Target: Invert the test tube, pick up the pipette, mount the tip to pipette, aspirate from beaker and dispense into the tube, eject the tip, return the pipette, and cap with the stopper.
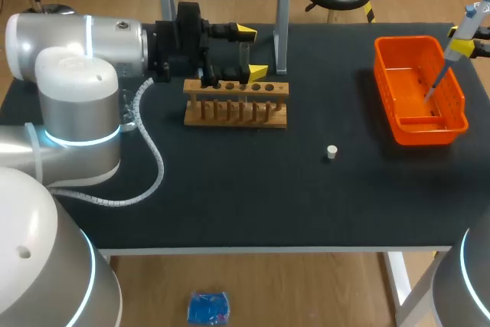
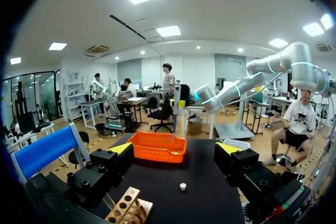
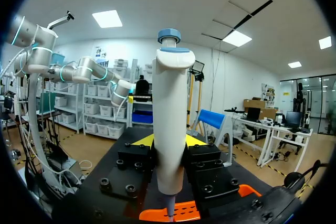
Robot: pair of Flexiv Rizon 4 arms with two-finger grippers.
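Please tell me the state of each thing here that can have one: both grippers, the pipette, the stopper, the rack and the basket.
left gripper: open, over the rack.
right gripper: shut on the pipette.
pipette: held tilted, its lower end down in the basket.
stopper: loose on the table, capping nothing.
rack: standing upright on the table.
basket: upright, open on top.

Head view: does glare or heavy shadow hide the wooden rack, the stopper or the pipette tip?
Head view: no; the wooden rack throws no heavy shadow on the black table, the white stopper stands out, and the pipette tip shows against the orange basket. Left wrist view: the stopper is small but plain. Right wrist view: the pipette in the right gripper is evenly lit.
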